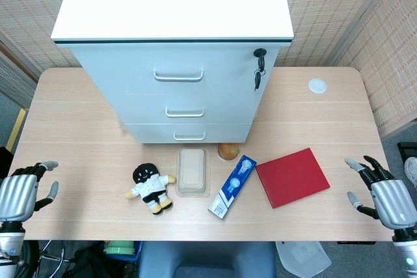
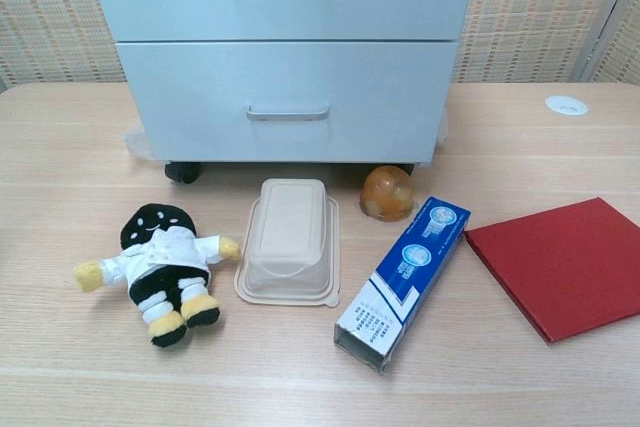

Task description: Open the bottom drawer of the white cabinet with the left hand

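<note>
The bottom drawer [image 1: 189, 133] of the white cabinet [image 1: 176, 56] sat shut, its front flush with the two drawers above, its handle [image 1: 189, 137] untouched. The cabinet stood at the back middle of the table [image 1: 78, 115] on small black casters. A key [image 1: 258, 69] hung from the lock at the top drawer's right end.

Just in front of the cabinet, below the bottom drawer, lay a beige lidded tray [image 1: 193, 171], lengthwise toward the table's near edge. Touching the cabinet's front right corner was a small amber dome [image 1: 228, 152]. Right of the tray a blue box [image 1: 232, 186] lay slantwise, and further right a red book [image 1: 292, 177] lay flat. Left of the tray a doll [image 1: 151, 187] in a white coat lay on its back. A white disc [image 1: 317, 85] sat on the table to the cabinet's right.

The left hand [image 1: 23, 193] hovered at the near left corner, well apart from the cabinet, fingers spread, holding nothing. The right hand [image 1: 384, 194] hovered at the near right corner, likewise spread and empty.
</note>
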